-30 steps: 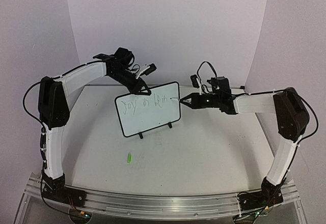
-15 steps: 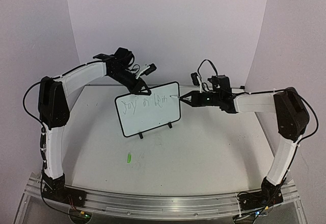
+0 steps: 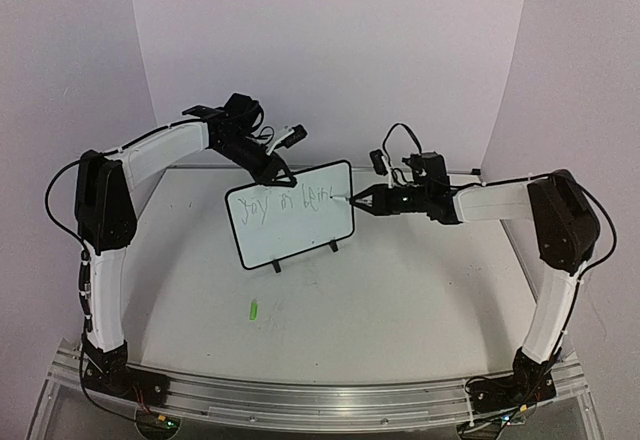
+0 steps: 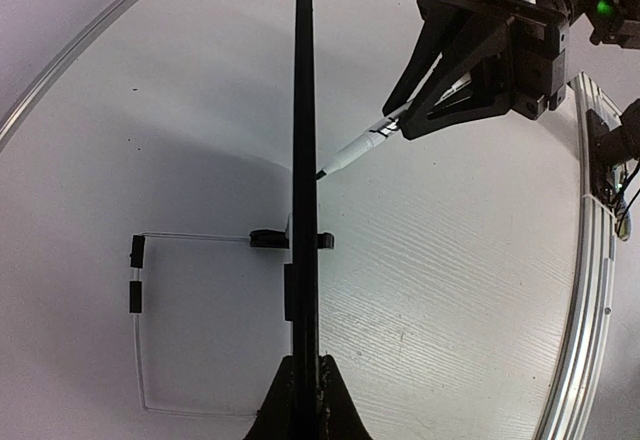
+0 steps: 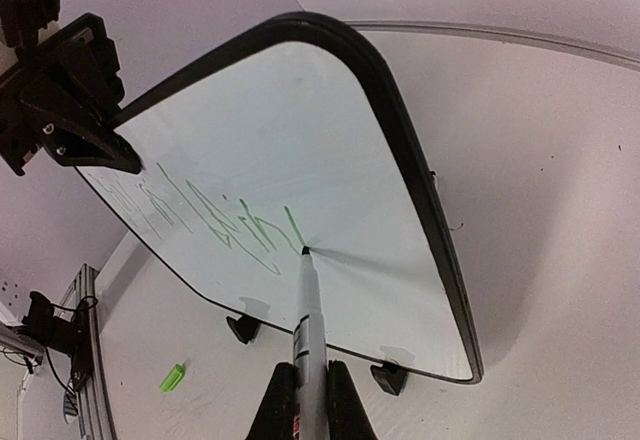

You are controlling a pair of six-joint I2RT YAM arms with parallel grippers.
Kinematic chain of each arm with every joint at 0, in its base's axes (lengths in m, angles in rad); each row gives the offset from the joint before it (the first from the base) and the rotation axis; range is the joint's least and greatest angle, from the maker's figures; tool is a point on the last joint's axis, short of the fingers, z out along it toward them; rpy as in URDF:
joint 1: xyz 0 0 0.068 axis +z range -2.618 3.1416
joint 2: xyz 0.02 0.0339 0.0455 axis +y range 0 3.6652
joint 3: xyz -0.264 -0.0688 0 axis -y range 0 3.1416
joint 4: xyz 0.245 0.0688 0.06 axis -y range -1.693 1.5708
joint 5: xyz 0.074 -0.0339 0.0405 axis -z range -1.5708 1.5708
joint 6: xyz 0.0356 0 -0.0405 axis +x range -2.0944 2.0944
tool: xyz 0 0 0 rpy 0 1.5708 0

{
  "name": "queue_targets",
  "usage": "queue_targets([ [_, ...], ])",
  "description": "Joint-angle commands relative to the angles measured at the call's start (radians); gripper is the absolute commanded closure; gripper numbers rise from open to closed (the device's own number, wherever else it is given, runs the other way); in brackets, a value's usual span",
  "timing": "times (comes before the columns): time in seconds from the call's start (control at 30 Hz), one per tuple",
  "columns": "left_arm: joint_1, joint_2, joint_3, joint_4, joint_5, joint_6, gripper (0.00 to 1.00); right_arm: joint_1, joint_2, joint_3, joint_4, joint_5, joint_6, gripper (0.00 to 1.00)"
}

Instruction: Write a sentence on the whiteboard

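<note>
The whiteboard (image 3: 296, 230) stands tilted on its two black feet near the back of the table. My left gripper (image 3: 283, 173) is shut on its top edge; in the left wrist view the whiteboard (image 4: 304, 110) shows edge-on between the closed left gripper (image 4: 303, 400). My right gripper (image 3: 366, 200) is shut on a marker (image 5: 309, 310), whose tip touches the whiteboard (image 5: 330, 110) at its right part. The sentence (image 5: 215, 222) is a thin green scrawl, one line across the upper face, ending at the tip.
A small green marker cap (image 3: 253, 310) lies on the table in front of the board, also as the cap (image 5: 172, 377) in the right wrist view. An aluminium rail (image 3: 320, 397) runs along the near edge. Purple walls close in the back and sides.
The right gripper shifted the marker tip slightly up, then back down and left on the board, adding a short green stroke at the line's end. The left gripper and board stayed still.
</note>
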Motion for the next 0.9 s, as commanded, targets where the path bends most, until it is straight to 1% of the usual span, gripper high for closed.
queue_targets([
  [0.0, -0.001, 0.005, 0.028, 0.005, -0.035, 0.06, 1.0, -0.006, 0.013, 0.007, 0.008, 0.029, -0.016, 1.0],
  [0.17, -0.001, 0.004, 0.027, 0.005, -0.037, 0.061, 1.0, -0.006, -0.013, -0.006, 0.01, 0.1, -0.018, 1.0],
  [0.33, 0.0, 0.003, 0.026, 0.004, -0.037, 0.061, 1.0, -0.005, -0.043, 0.0, 0.01, 0.115, -0.022, 1.0],
  [0.87, -0.001, 0.006, 0.028, 0.006, -0.032, 0.058, 1.0, -0.005, -0.058, 0.034, 0.018, 0.054, -0.012, 1.0],
])
